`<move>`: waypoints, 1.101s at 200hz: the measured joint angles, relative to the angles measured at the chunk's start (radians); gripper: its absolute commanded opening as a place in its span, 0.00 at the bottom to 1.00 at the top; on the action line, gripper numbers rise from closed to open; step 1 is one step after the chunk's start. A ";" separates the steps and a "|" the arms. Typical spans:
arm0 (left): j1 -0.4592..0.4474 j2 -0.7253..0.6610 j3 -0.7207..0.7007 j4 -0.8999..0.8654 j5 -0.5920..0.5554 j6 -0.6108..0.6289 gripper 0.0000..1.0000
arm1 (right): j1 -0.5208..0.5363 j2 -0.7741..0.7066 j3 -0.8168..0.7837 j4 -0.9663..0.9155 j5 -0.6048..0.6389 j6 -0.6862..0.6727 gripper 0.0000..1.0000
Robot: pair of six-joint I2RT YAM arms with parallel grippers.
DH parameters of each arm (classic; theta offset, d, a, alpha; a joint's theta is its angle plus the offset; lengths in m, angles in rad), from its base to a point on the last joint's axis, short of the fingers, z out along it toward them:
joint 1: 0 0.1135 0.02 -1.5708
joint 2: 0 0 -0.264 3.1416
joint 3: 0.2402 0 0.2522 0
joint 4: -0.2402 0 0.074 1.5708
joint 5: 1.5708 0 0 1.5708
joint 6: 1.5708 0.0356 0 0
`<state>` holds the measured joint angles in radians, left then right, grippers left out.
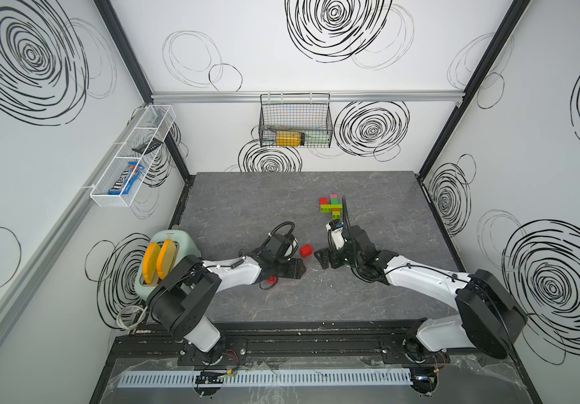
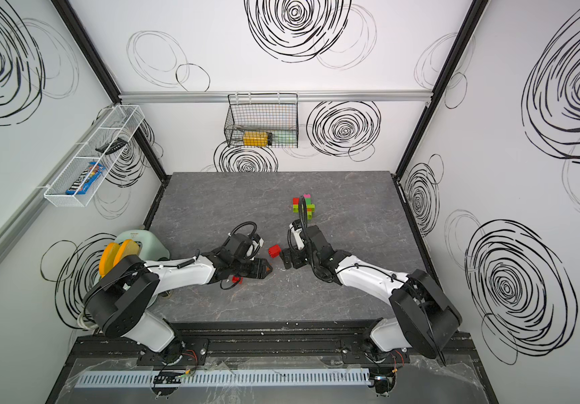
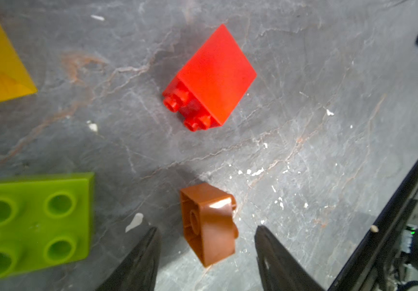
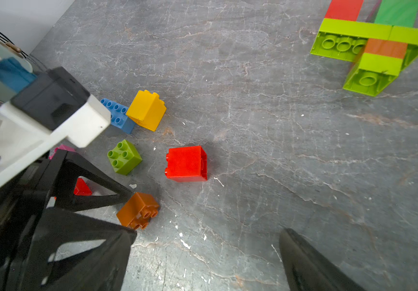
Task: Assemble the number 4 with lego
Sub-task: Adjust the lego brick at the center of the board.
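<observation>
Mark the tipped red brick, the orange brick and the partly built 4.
tipped red brick (image 4: 185, 162): right wrist view, smooth upper face.
orange brick (image 4: 134, 205): right wrist view, smooth side face.
partly built 4 (image 4: 354, 27): right wrist view, lime crossbar.

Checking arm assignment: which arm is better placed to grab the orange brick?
Left. The orange brick lies between the left gripper's open jaws; the right gripper, also open, sits apart, beside the red brick.

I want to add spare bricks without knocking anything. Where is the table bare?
Bare: the far-left stretch of table between the toaster, back wall and the lego figure; the strip between that figure and the right-hand wall; the near stretch between both arms. Crowded: around the left end effector, where loose bricks cluster, up to the red brick.
</observation>
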<state>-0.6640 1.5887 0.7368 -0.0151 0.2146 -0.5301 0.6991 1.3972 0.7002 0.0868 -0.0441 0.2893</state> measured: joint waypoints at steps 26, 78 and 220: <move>-0.072 0.029 0.116 -0.111 -0.137 0.027 0.65 | 0.000 -0.002 0.000 0.000 0.006 0.000 0.97; -0.130 0.088 0.213 -0.242 -0.301 0.051 0.59 | 0.000 -0.034 -0.019 0.000 0.024 -0.004 0.97; -0.171 0.124 0.248 -0.328 -0.391 0.072 0.26 | 0.000 -0.051 -0.036 0.000 0.036 -0.007 0.96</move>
<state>-0.8352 1.7130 0.9848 -0.3431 -0.1768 -0.4576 0.6987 1.3464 0.6643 0.0872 -0.0082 0.2821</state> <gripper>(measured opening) 0.290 0.965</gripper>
